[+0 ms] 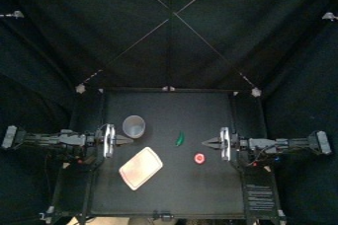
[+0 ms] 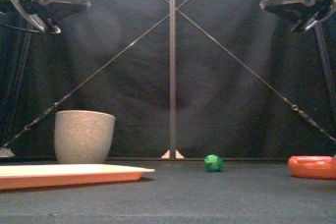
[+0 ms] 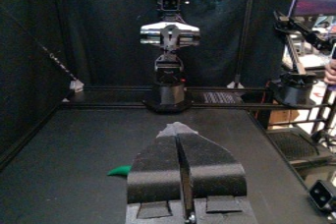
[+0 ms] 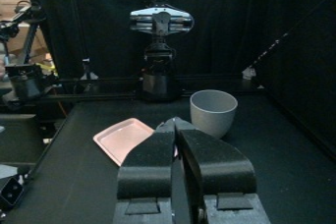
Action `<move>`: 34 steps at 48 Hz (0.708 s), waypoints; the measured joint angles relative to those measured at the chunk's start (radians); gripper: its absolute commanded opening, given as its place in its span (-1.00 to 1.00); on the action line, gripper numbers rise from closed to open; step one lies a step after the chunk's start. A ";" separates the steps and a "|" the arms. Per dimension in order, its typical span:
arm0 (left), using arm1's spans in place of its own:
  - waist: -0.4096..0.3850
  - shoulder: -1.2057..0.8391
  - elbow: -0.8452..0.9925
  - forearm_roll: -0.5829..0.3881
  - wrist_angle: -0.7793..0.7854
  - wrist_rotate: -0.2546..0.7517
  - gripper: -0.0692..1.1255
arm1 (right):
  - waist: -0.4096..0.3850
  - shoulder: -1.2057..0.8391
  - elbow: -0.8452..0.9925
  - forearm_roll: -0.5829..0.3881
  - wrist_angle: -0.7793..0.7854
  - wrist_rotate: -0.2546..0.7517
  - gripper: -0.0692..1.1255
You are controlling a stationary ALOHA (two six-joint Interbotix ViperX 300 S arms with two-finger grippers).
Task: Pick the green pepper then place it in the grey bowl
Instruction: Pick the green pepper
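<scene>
Black table (image 1: pixel 199 185) bears green pepper (image 1: pixel 181 137) and grey bowl (image 1: pixel 133 124); left gripper (image 3: pixel 179 135), right gripper (image 4: pixel 178 128) closed, empty.

Grey bowl (image 2: pixel 84 136) looks speckled and matt, pink tray (image 2: pixel 66 174) smooth.

No text, label, brand, number or sign can be read in any of the views. The tall grey speckled cup (image 2: pixel 84 136), the flat pink plastic tray (image 2: pixel 66 175), the small green toy pepper (image 2: pixel 213 162) and the round red toy (image 2: pixel 312 166) show plain surfaces only.
</scene>
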State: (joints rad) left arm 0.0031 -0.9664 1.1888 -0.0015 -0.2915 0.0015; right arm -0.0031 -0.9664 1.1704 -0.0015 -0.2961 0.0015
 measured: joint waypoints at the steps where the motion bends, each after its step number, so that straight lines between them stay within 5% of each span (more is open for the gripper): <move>1: 0.000 0.000 0.000 -0.002 0.000 -0.002 -0.68 | 0.000 0.000 0.000 0.000 0.000 0.000 -0.62; 13: 0.020 0.003 0.035 -0.032 0.017 -0.003 -0.67 | -0.035 0.097 0.005 0.127 0.041 0.077 -0.43; 28: 0.046 0.003 0.037 -0.043 0.018 0.000 -0.67 | -0.124 0.287 -0.044 0.333 0.091 0.245 0.87; 34: 0.055 0.003 0.037 -0.041 0.018 0.000 -0.67 | -0.137 0.345 -0.063 0.348 0.092 0.316 0.89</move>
State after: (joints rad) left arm 0.0583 -0.9633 1.2257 -0.0430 -0.2730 0.0015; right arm -0.1396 -0.6213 1.1075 0.3467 -0.2040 0.3175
